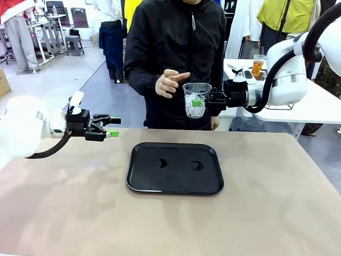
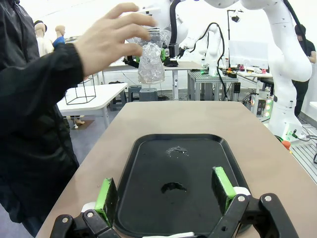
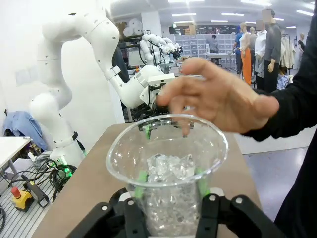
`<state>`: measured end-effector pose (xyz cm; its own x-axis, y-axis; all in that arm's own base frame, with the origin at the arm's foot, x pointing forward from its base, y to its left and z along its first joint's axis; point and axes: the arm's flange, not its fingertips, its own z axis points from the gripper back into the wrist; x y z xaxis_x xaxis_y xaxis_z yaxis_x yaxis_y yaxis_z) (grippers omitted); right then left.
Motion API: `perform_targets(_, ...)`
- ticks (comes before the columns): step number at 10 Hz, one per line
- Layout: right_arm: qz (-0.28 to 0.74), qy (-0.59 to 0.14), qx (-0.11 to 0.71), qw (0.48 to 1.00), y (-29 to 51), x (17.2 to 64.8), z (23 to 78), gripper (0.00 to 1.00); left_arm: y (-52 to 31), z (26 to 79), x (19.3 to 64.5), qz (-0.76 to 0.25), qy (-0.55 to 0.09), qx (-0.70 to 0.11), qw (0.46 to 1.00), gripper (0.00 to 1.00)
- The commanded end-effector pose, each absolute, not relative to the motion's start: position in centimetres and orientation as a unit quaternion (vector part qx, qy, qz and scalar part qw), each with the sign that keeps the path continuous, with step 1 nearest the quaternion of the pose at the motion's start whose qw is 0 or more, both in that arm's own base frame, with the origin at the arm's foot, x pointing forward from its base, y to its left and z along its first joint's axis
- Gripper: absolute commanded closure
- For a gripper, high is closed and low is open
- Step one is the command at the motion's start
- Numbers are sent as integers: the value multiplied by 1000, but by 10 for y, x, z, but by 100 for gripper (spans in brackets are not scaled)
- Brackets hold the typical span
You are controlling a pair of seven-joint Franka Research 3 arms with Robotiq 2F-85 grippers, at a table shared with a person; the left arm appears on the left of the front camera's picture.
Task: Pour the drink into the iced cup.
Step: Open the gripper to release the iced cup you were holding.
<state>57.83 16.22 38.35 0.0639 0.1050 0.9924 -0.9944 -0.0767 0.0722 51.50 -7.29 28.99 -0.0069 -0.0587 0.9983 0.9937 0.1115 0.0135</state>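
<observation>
Person's hand [image 1: 169, 83] crowding the held iced cup [image 1: 195, 100]; black tray [image 1: 139, 181] mid-table, bare tabletop [image 1: 277, 202] around it

My left arm reaches in level from the surface's left edge, wrist horizontal, its gripper [image 1: 113, 127] pointing toward the middle and hanging above the surface with the jaws spread wide and nothing between them; in the left wrist view the green pads [image 2: 106, 199] stand well apart. My right arm comes in from the right, raised over the far edge, forearm level. Its gripper [image 1: 198, 101] has the jaws clamped on the iced cup [image 1: 196, 100], held upright.
</observation>
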Motion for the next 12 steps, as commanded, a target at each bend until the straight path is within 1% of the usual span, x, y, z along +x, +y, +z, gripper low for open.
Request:
perform_targets(1, 532, -440, 507, 517, 162, 575, 385, 52, -74, 292, 515, -489, -515, -451, 540, 0)
perform_targets(12, 532, -440, 507, 517, 162, 575, 385, 52, -74, 292, 515, -489, -515, -451, 540, 0)
